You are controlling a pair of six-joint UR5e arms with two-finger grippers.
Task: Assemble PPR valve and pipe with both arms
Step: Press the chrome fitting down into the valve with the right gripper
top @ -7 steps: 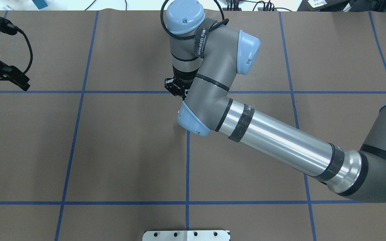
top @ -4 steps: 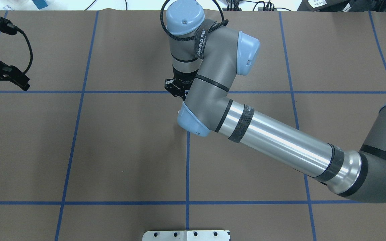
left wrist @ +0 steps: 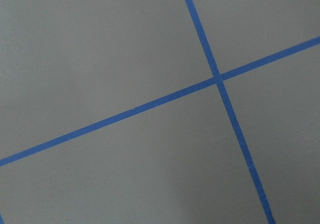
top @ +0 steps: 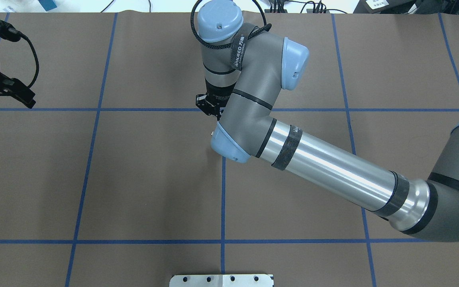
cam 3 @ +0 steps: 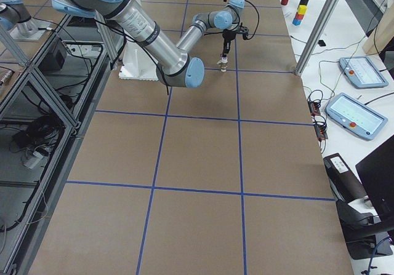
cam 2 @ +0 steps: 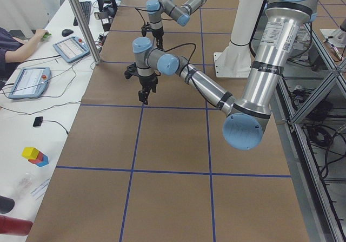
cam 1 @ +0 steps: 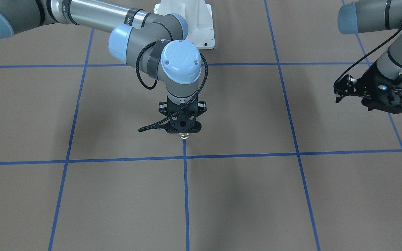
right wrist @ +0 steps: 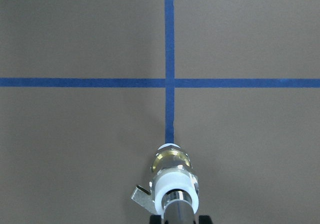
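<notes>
Nothing has moved in the last second; the overhead view is unchanged. My right pincer (cam 1: 184, 132) points straight down by the tape cross (right wrist: 169, 82), clamped on the pipe (right wrist: 174, 209). The pipe looks seated in the PPR valve (right wrist: 174, 183). My left pincer (cam 1: 339, 96) sits well apart with nothing in it; it's wide open. Joint looks made; release comes next.

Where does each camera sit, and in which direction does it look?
Front-facing: across the table, facing the robot; right gripper and left gripper.
Overhead: behind the robot, looking forward and down; mostly right arm.
Exterior left: table's left end, looking along; left arm nearest.
Exterior right: opposite end; right arm nearest.
Left wrist: down at blue tape; no body.
Right wrist: down at the PPR valve; hardly any body.
Shared: front-facing and right wrist show the PPR valve near a tape crossing.
</notes>
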